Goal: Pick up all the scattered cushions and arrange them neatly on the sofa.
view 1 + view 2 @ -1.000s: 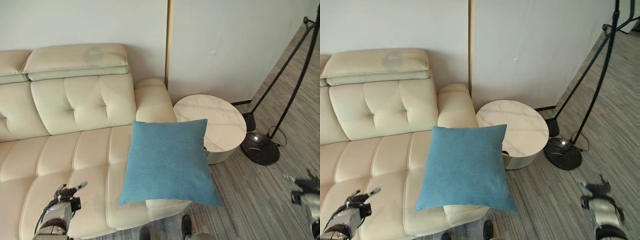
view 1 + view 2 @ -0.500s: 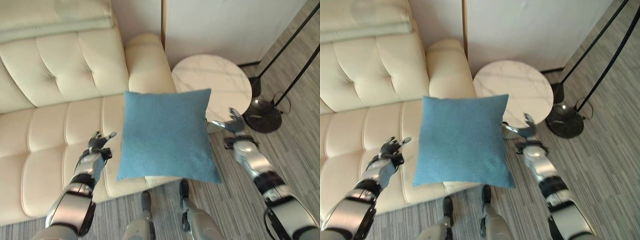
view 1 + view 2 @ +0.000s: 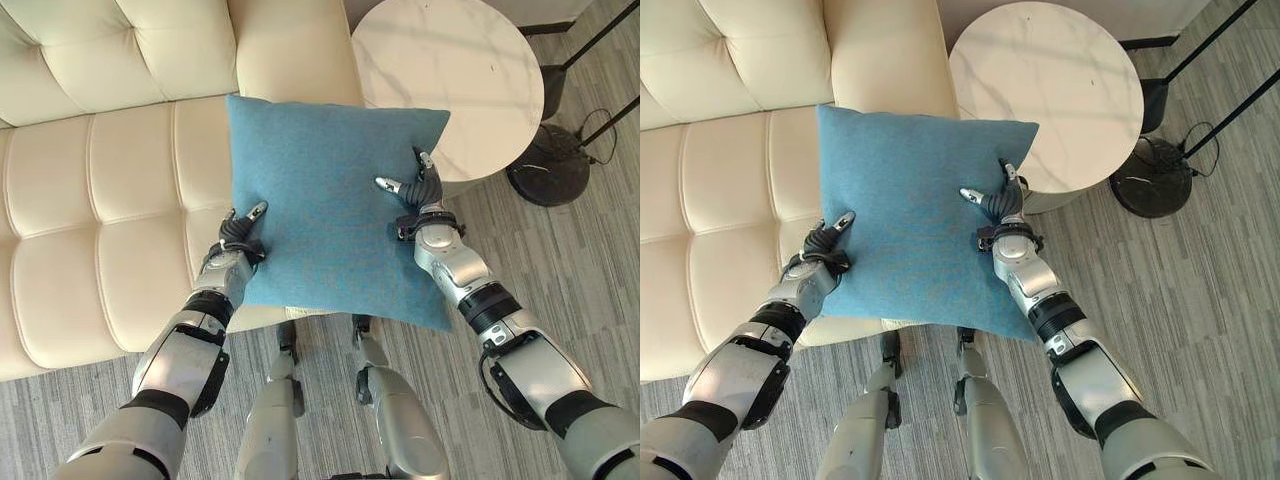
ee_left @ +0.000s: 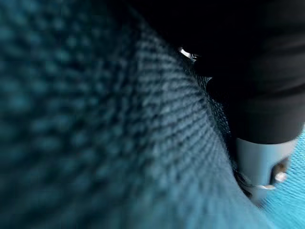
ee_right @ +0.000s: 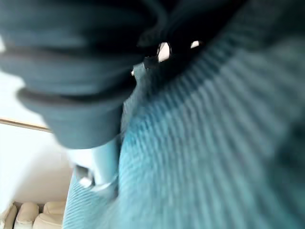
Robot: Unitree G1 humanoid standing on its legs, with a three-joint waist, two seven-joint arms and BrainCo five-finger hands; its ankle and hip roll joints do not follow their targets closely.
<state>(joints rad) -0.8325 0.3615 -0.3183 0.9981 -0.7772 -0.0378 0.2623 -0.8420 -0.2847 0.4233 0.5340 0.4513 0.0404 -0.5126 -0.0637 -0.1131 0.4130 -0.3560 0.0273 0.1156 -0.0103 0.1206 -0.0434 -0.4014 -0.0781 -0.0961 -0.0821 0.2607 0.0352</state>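
Note:
A square blue cushion (image 3: 325, 200) lies on the cream sofa's seat (image 3: 110, 230) at its right end, its near corner hanging past the front edge over the floor. My left hand (image 3: 238, 243) is at the cushion's left edge, thumb straight on the cloth. My right hand (image 3: 420, 198) is at the right edge, with its thumb and a finger spread straight on the cloth. Neither hand is curled round the cushion. In both wrist views blue cloth (image 4: 109, 143) (image 5: 205, 157) presses right up to the hand's dark cover.
A round white marble side table (image 3: 445, 80) stands just right of the sofa arm (image 3: 290, 45). The black base of a floor lamp (image 3: 558, 165) sits on the grey striped floor (image 3: 560, 270) further right. The tufted sofa back (image 3: 110, 50) runs along the top left.
The camera has tilted down towards the cushion. Both hands have come in from the sides, left from the seat and right from the floor side, to the cushion's edges. The cushion stays in place.

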